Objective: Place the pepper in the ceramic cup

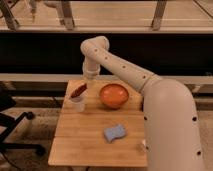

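The dark red pepper (79, 91) lies slanted across the top of the small white ceramic cup (77, 104), at the left of the wooden table (85, 142). Its lower end is at the cup's rim and its upper end points up to the right. My gripper (89, 76) hangs from the white arm just above and to the right of the pepper's upper end. I cannot tell whether it touches the pepper.
A wide orange bowl (113, 95) stands right of the cup. A blue sponge (114, 132) lies near the table's middle front. My white arm (165, 115) covers the table's right side. A black chair base (20, 132) is on the floor at left.
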`<action>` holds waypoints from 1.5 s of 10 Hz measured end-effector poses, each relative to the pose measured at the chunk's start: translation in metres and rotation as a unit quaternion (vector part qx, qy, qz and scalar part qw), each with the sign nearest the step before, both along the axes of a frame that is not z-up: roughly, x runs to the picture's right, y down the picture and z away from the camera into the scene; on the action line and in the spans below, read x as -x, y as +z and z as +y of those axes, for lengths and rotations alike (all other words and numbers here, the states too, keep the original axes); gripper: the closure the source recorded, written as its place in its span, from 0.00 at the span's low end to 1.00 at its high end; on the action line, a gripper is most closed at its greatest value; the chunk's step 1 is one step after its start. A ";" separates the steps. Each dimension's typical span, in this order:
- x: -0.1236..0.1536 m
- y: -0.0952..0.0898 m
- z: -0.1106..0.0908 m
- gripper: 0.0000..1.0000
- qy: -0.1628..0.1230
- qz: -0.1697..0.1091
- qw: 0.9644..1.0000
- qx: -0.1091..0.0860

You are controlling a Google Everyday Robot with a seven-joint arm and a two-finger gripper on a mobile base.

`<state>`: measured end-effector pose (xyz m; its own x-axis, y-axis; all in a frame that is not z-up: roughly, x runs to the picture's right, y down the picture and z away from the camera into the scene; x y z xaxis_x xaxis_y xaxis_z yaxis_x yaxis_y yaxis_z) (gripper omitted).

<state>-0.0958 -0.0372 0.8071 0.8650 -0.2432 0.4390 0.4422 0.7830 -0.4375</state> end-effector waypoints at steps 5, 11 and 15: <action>-0.002 0.004 -0.001 0.95 -0.002 0.004 1.000 0.003; -0.001 0.009 -0.002 0.95 -0.003 0.006 1.000 0.002; -0.002 0.012 -0.002 0.95 -0.004 0.008 1.000 0.001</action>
